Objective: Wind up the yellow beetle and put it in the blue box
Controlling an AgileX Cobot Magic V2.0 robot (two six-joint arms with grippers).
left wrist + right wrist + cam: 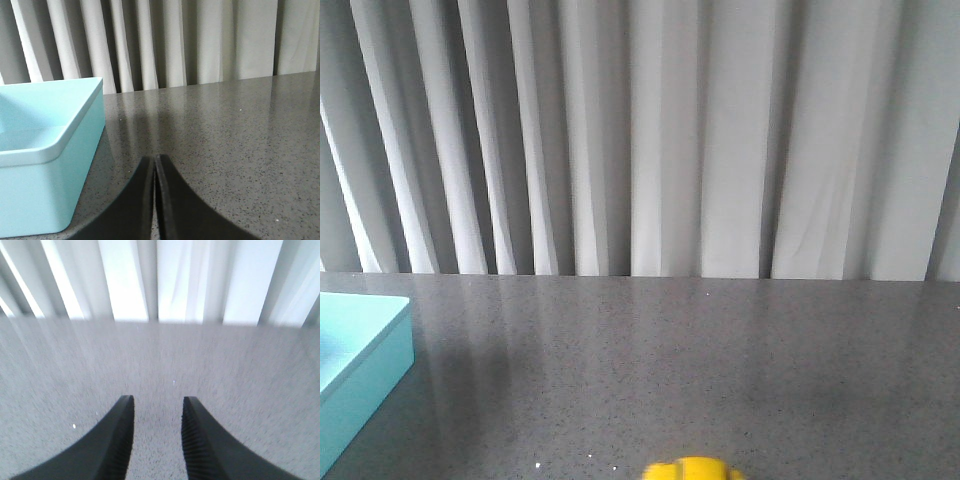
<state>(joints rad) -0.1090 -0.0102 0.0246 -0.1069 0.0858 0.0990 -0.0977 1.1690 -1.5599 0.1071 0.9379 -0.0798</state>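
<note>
Only the rounded top of the yellow beetle [693, 469] shows, at the bottom edge of the front view near the middle; neither wrist view holds it. The blue box [360, 365] stands at the table's left edge and fills one side of the left wrist view [45, 165], its inside bare where visible. My left gripper [154, 160] is shut, its two black fingers pressed together with nothing between them, just beside the box's near corner. My right gripper [157, 401] is open over bare grey tabletop, holding nothing. Neither gripper appears in the front view.
A grey speckled tabletop [720, 360] runs back to a white pleated curtain [650, 130] along the far edge. Small white specks [74, 426] lie on the surface near the right fingers.
</note>
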